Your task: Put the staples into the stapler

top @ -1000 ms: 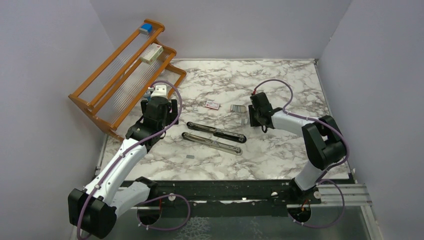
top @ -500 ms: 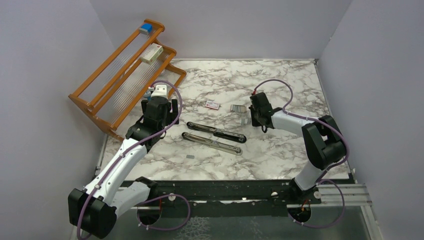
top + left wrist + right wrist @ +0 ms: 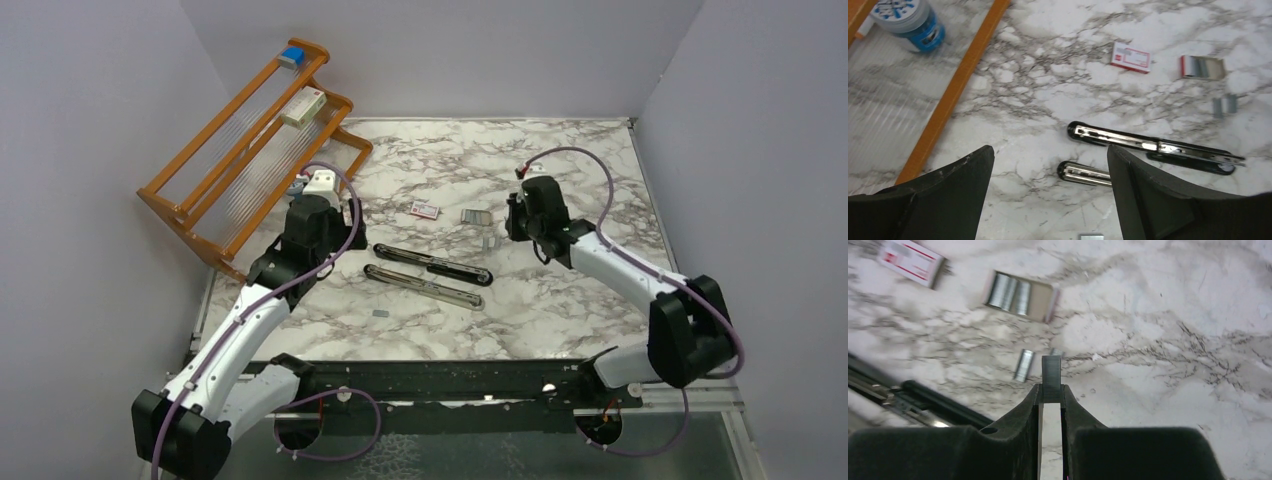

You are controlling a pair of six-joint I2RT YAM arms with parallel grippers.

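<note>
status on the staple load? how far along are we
Done: the stapler lies opened flat on the marble table, silver rail exposed, and the grey tray of staples sits out beside its packet. In hand: the right gripper is shut on one staple strip; the left gripper hovers open near the stapler's end. Left: carry the strip to the rail, seat it, close the stapler.

No legible text anywhere. Red-and-white packet [image 3: 1130, 57] on the tabletop [image 3: 1048, 105] carries red print, too small and blurred to read. Blue-and-white jar [image 3: 910, 22] has lid markings — illegible too.
</note>
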